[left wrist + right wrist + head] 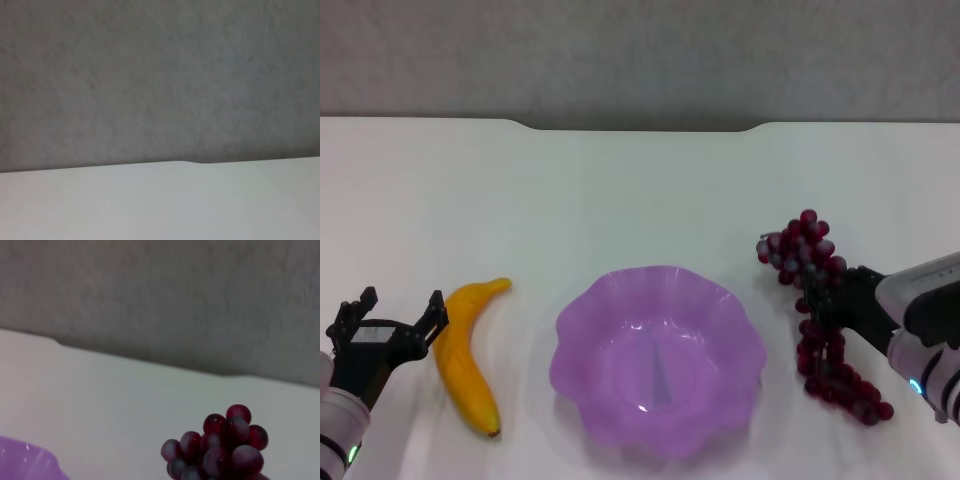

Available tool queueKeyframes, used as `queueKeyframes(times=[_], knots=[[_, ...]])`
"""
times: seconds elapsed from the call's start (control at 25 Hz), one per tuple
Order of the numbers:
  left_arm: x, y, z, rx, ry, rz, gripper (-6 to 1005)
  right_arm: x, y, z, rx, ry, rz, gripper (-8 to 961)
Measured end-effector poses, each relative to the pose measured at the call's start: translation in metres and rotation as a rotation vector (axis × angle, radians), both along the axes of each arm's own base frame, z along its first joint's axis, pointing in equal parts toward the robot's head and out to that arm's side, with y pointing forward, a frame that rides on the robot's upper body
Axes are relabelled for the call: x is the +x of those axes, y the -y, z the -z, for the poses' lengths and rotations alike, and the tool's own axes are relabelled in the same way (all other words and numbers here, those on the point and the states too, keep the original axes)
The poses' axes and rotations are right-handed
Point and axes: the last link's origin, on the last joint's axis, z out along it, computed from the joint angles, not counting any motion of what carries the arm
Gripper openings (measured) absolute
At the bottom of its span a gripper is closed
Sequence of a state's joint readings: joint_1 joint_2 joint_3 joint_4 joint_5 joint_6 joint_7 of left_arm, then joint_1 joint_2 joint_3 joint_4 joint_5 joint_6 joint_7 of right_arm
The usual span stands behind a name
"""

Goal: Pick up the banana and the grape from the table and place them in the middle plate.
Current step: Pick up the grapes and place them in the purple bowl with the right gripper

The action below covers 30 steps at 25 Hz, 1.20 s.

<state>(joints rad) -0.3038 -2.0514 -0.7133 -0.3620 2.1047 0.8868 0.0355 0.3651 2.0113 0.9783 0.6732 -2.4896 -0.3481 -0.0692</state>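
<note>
The banana (468,352) lies on the white table (640,190) left of the purple scalloped plate (658,362). My left gripper (402,300) is open and empty, raised above the table just left of the banana, with its nearer finger close to the banana's side. The grape bunch (803,247) is held up above the table right of the plate. My right gripper (823,298) reaches across the middle of the bunch from the right. The right wrist view shows the top of the grape bunch (220,445) and a bit of the plate's rim (30,460). The plate is empty.
The table's far edge with its shallow notch (640,128) meets a grey wall. The left wrist view shows only the table (160,205) and the wall.
</note>
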Motion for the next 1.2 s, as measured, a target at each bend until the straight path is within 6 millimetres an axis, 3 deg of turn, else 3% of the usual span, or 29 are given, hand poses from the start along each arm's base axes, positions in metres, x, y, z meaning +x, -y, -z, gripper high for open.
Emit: queueKeyframes(times=[0.28, 0.6, 0.96, 1.2], knots=[[-0.002, 0.001, 0.0, -0.001, -0.005, -0.006, 890, -0.03, 0.012, -0.01, 0.1, 0.02, -0.184, 384], [-0.003, 0.002, 0.0, -0.005, -0.006, -0.013, 891, -0.11, 0.024, -0.008, 0.042, -0.007, -0.371, 377], [-0.003, 0.001, 0.0, -0.007, -0.006, -0.011, 891, -0.149, 0.025, -0.011, 0.02, -0.011, -0.46, 343], [-0.002, -0.001, 0.0, -0.007, -0.006, -0.008, 891, -0.149, 0.034, 0.005, -0.038, 0.003, -0.479, 305]])
